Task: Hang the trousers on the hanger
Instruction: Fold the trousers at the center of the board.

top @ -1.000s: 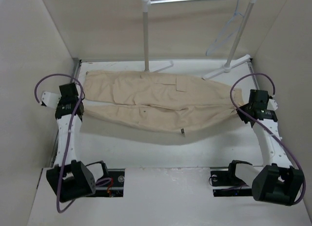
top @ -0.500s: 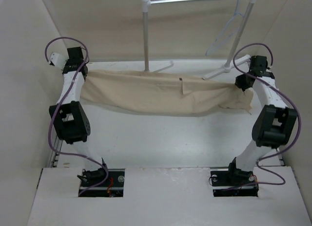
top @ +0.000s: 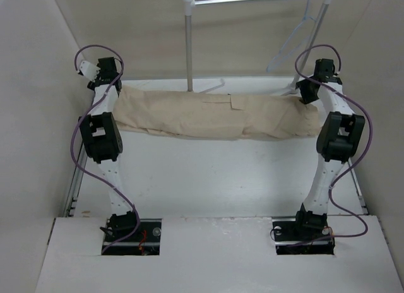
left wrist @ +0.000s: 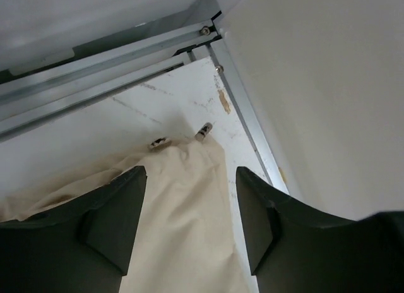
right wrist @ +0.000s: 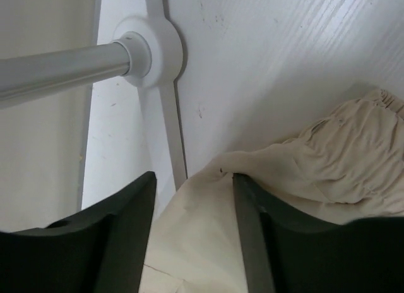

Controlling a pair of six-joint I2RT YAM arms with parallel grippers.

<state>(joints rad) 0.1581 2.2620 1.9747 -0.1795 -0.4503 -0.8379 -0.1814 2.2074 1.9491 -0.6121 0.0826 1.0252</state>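
L gripper (left wrist: 190,174): released, fingers (left wrist: 117,217) well apart, nothing clamped. It sits over the L end of the trousers (top: 214,116); the cloth lies flat on the table (top: 214,179) below the gap. Can't tell if the pads touch the fabric. Two metal cord tips (left wrist: 203,130) stick out at the cloth's edge, just beside the table's rail (left wrist: 246,122) near the far L corner.

R gripper (right wrist: 194,177): also released, fingers spread, tan cloth showing between and below them, not pinched. A gathered hem (right wrist: 379,103) lies bunched to one side. The rack foot (right wrist: 154,50) runs up to the cloth, which overlaps its end.

Top view: trousers lie as a long folded band running L-R across the far part of the table, one end under each gripper, pocket flap (top: 240,102) facing up near the middle. Both arms are stretched out to the far side, wrists over the band's ends.

Hanger (top: 295,34): hooked on the rack's (top: 189,47) top bar at far R, up above the table, well apart from the trousers. No cloth on it.
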